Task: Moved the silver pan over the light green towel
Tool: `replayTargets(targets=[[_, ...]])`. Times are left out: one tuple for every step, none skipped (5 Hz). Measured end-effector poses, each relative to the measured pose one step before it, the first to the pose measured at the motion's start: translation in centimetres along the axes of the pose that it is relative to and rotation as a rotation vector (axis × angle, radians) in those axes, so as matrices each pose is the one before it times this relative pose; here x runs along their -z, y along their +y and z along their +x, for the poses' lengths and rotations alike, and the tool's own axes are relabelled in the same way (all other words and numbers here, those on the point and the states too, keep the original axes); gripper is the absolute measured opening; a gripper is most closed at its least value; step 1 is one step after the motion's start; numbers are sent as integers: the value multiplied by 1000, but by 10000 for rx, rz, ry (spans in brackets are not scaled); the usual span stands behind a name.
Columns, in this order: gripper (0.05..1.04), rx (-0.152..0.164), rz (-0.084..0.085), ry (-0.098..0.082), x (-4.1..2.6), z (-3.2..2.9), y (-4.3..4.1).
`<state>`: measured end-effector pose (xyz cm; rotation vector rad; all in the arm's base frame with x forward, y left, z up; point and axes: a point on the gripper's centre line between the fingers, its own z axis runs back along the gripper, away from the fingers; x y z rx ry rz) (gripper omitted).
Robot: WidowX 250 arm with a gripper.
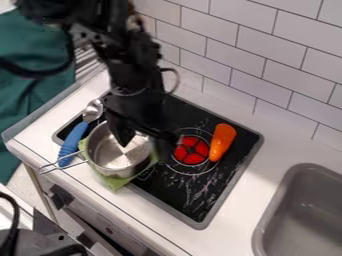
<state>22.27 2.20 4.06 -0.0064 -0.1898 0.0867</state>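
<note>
Silver saucepan (pixel 109 152) resting upright on light green towel (pixel 115 182), just as wanted for the task; above it, black gripper (pixel 150 139) with fingers spread apart; perhaps so placed for release or grasp.

Room between stove (pixel 184 194) and sink (pixel 268 220); spoon (pixel 73 140) (blue-handled, close in) blocks one pan (pixel 110 156) side.

White bench (pixel 247 200), grey sink (pixel 300 215) set in | it bears the black stove top (pixel 177 194) | there I see the orange carrot-like piece (pixel 222 140) beside the red burner (pixel 192 151) | green towel (pixel 115 183) and blue-handled spoon (pixel 73 139) lie across its rim
</note>
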Motion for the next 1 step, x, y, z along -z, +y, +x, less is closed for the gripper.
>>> replayTargets(targets=[[1010,32,301,139,-103,475,-400]])
